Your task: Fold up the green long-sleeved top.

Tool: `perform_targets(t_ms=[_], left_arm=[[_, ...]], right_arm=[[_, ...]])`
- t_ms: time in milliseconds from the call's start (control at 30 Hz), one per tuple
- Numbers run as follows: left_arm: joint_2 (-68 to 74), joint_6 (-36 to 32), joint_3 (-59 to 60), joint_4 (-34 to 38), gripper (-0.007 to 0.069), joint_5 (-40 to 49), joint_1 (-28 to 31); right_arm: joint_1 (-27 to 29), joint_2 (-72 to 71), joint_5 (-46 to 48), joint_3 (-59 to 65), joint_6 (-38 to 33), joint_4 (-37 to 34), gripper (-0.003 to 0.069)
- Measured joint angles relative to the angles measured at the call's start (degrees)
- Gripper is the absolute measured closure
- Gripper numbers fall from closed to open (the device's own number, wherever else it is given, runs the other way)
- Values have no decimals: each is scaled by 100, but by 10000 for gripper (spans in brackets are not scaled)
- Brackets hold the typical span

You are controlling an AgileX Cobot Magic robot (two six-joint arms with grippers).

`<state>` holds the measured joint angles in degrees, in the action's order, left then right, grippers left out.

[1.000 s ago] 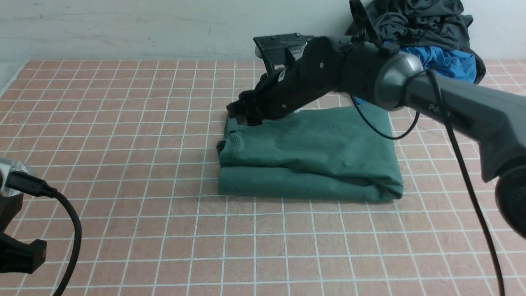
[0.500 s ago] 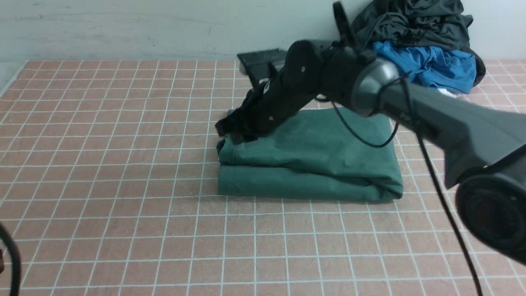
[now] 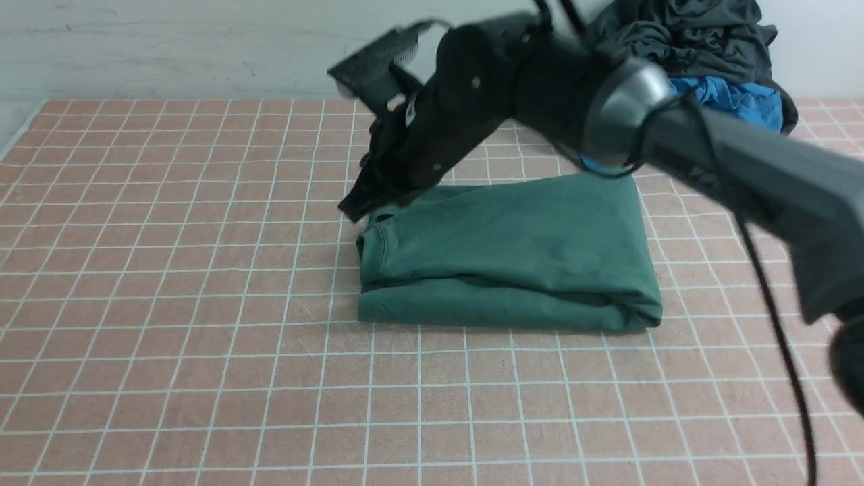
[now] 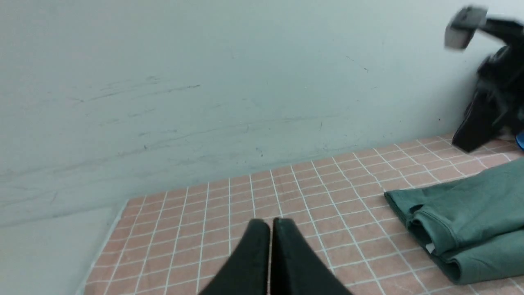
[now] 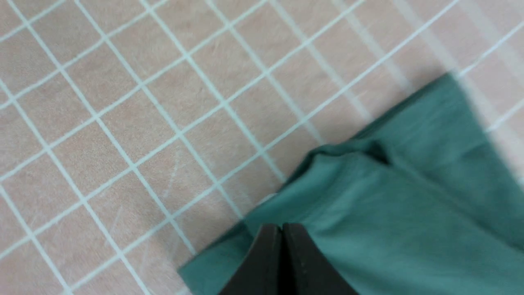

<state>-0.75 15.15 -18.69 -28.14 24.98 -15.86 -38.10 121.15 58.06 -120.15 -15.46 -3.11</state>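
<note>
Above the green long-sleeved top's far left corner, the right gripper angles downward, jaws together, empty.

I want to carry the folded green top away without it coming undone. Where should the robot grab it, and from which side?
Probably the thick folded edge of the green long-sleeved top, on the robot's near side. The layers are doubled over there, so one low pinch from the front could catch them together. The neck end on the left has loose open edges, so a grab there might undo the fold.

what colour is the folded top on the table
Dark green top, clearest in the front view.
</note>
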Motion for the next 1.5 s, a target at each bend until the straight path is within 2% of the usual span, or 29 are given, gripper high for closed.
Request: perform_targets(t_ms=[167, 300, 500, 667, 767, 900, 1033, 1267, 1400, 1500], left_arm=[[-5, 42, 43, -188, 628, -116, 0], [-5, 57, 43, -213, 628, -80, 0], [-5, 57, 43, -215, 628, 33, 0], [-5, 57, 43, -220, 628, 39, 0], [-5, 57, 43, -227, 628, 39, 0], [-5, 57, 43, -227, 628, 45, 0], [-5, 57, 43, -228, 628, 45, 0], [-5, 57, 43, -228, 628, 45, 0], [-5, 57, 43, -228, 628, 45, 0], [-5, 57, 43, -228, 628, 45, 0]], right_arm=[[6, -1165, 668, -16, 296, 732, 673], [6, -1870, 1292, -16, 511, 839, 673], [6, -2938, 1406, 468, 721, 802, 673], [6, -4114, 1423, 2016, 926, 727, 673], [6, -4900, 1288, 3620, 1020, 685, 673], [6, -6160, 126, 5764, 1047, 612, 673], [6, -7140, -864, 7196, 1063, 378, 673], [6, -8076, -1006, 8599, 1087, -284, 673], [6, -8156, -809, 8877, 1101, -727, 673], [6, -8156, -506, 8935, 1105, -776, 673]])
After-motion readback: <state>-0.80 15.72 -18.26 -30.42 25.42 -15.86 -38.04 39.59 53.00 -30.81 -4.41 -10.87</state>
